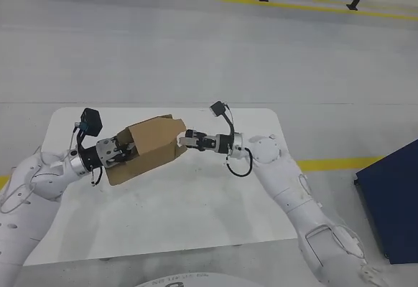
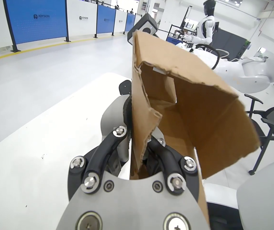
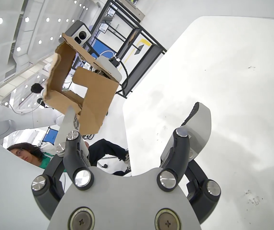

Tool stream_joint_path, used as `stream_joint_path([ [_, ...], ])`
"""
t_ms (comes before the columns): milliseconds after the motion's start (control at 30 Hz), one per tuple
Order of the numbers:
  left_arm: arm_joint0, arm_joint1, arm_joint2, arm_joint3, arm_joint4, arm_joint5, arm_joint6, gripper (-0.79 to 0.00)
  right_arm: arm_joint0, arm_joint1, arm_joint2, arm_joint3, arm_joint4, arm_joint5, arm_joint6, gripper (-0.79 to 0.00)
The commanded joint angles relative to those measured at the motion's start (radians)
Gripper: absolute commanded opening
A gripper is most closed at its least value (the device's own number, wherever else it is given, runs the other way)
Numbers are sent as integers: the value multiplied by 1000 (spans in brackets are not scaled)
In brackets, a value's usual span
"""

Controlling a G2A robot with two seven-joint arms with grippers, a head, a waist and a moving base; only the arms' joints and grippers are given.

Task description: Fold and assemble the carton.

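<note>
Over the left half of the white counter (image 1: 194, 208), the brown cardboard carton (image 1: 148, 147) is being held tilted between the two arms, partly folded, with its end flaps standing loose. At its left end the left gripper (image 1: 123, 152) is clamping one ragged side panel (pinched edge-on between both fingers). At the other end the right gripper (image 1: 183, 140) is standing wide open, one finger (image 3: 66, 123) sitting just beside a carton flap, the other well apart from the cardboard.

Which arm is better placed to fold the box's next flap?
Probably the right: the right gripper is open and free beside the carton; the left gripper is clamped on its wall.
</note>
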Motion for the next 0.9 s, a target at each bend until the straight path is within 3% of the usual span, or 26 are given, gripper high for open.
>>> stream_joint_path([
  [0, 1, 2, 1, -1, -1, 0, 3, -785, -10, 4, 12, -3, 7, -8, 0, -46],
  [233, 2, 6, 1, -2, 23, 13, 17, -785, -33, 14, 41, -15, 31, -23, 12, -49],
  [433, 7, 7, 8, -23, 70, 37, 26, -785, -24, 11, 18, -33, -48, 36, -42, -37],
  [600, 12, 10, 14, -39, 101, 27, 30, -785, 7, 3, -6, -15, -57, 96, -70, -74],
  [867, 16, 16, 10, -41, 104, 18, 39, -785, 27, 0, -33, -3, -76, 93, -39, -71],
])
